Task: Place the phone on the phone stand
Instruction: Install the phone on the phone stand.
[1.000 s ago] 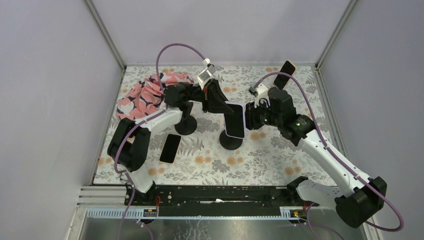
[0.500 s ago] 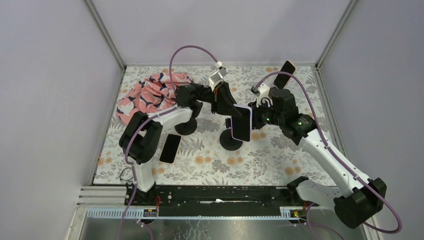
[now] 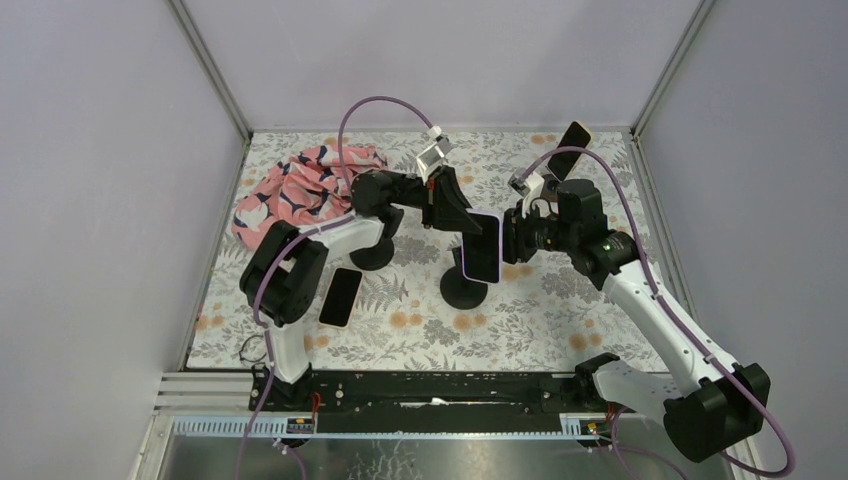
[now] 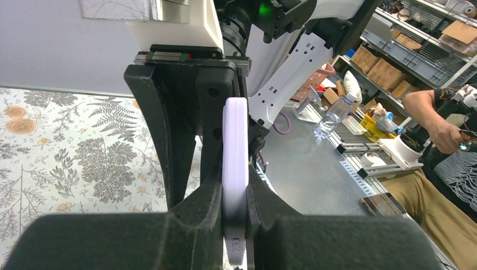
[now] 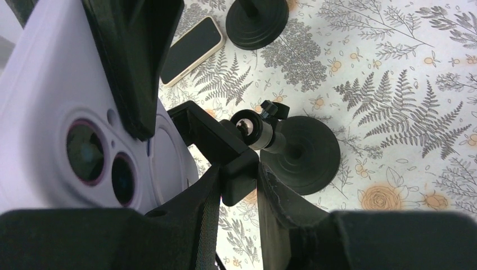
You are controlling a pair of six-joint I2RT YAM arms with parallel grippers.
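Lilac phone (image 4: 234, 129) edge-on in left tool (image 4: 234, 194); screen hidden.

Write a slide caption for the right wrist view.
Right end effector grips the phone stand by its clamp; left end effector holds the lilac phone beside it.

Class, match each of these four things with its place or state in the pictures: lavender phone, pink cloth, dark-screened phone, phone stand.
Things: 1 lavender phone; 2 pink cloth; 3 dark-screened phone; 4 phone stand.
States: A flat on the table; B bunched at the far left; C clamped in the left gripper; D bracket held by the right gripper.
Pairs: 1-C, 2-B, 3-A, 4-D.
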